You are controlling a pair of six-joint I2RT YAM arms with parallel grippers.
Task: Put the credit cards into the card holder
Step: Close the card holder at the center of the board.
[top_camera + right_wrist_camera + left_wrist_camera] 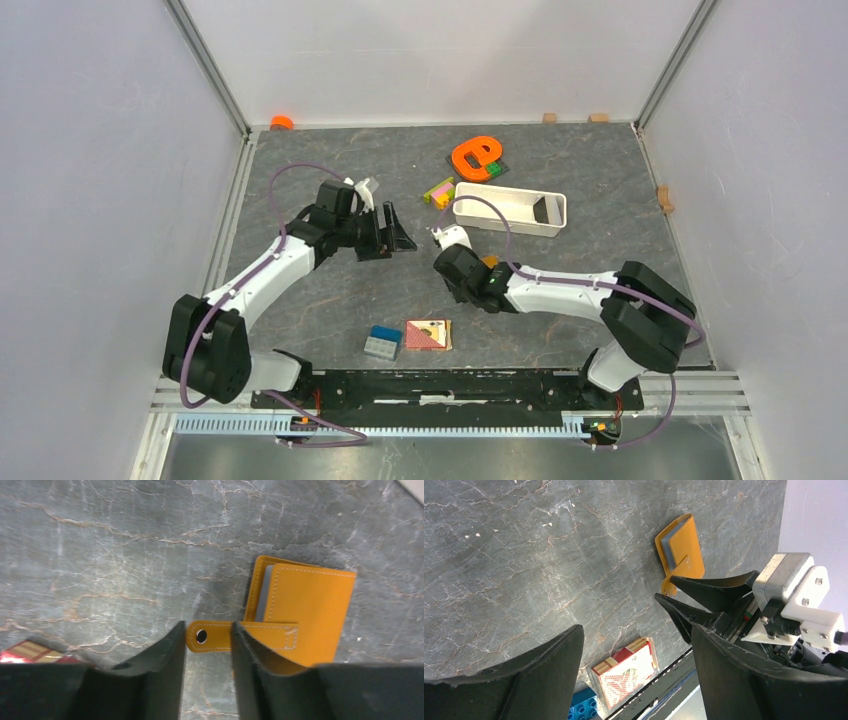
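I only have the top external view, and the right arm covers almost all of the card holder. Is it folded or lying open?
Observer: Folded. The right wrist view shows the card holder lying flat on the table, with a grey-blue edge showing along its left side. I cannot tell whether that edge is lining or a card.
Operator: Is it gripped right now?
Observer: I see no clamp. The right end effector has its jaws parted, and the free end of the holder's snap strap lies in the gap between the fingers.
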